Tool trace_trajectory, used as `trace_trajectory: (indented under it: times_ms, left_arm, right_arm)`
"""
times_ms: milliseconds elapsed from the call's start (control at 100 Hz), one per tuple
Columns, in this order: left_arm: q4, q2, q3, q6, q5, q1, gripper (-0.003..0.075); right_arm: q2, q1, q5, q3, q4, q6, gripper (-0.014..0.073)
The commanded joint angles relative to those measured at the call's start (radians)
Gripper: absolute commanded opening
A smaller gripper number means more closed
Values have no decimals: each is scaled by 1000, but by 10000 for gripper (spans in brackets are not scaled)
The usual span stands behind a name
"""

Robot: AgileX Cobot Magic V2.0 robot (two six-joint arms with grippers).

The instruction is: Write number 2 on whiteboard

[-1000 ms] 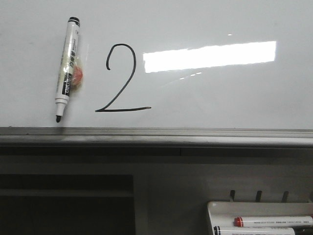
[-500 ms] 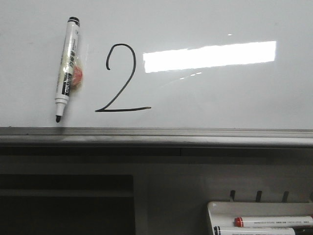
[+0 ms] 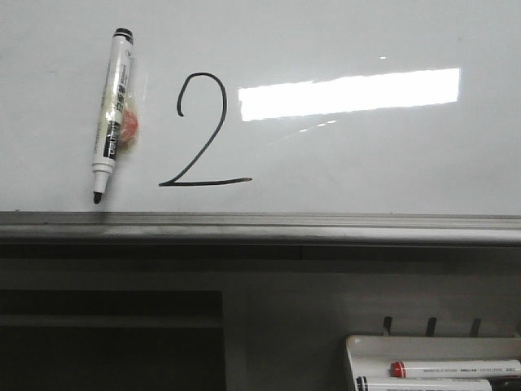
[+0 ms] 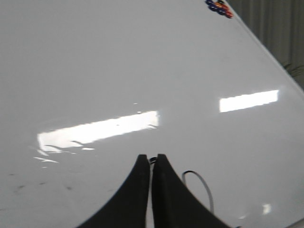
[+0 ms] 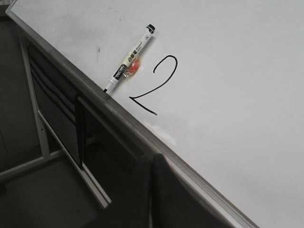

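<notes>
A thin black number 2 (image 3: 201,130) stands on the glossy whiteboard (image 3: 366,163), above its grey ledge (image 3: 260,226). A white marker with black ends (image 3: 111,114) lies on the board left of the digit, tip toward the ledge, beside an orange spot. The digit (image 5: 154,85) and the marker (image 5: 129,58) also show in the right wrist view. My right gripper (image 5: 151,164) is shut and empty, below the ledge and well away from both. My left gripper (image 4: 151,159) is shut and empty over bare board. Neither gripper shows in the front view.
A white marker tray (image 3: 431,362) with a red-capped and a black-capped marker sits at the lower right under the ledge. A dark shelf opening (image 3: 110,342) lies at the lower left. Coloured magnets (image 4: 219,7) cluster at a far corner of the board.
</notes>
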Motion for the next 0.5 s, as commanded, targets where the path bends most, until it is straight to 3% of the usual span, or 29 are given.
trace_trajectory:
  times_ms: [0,340,490]
  left_arm:
    - [64,8,17,-9,-104,68,-20]
    - [69,-141,83,-9,197,392,-20]
    - [167,-205,138,-80,271,515,-20]
  right_arm:
    - [7,-5,-87,-24,5,-2,-68]
    - [7,-5,-87,-24,5,-2,-68]
    - [7,-5,-87,-24,5,-2,-68]
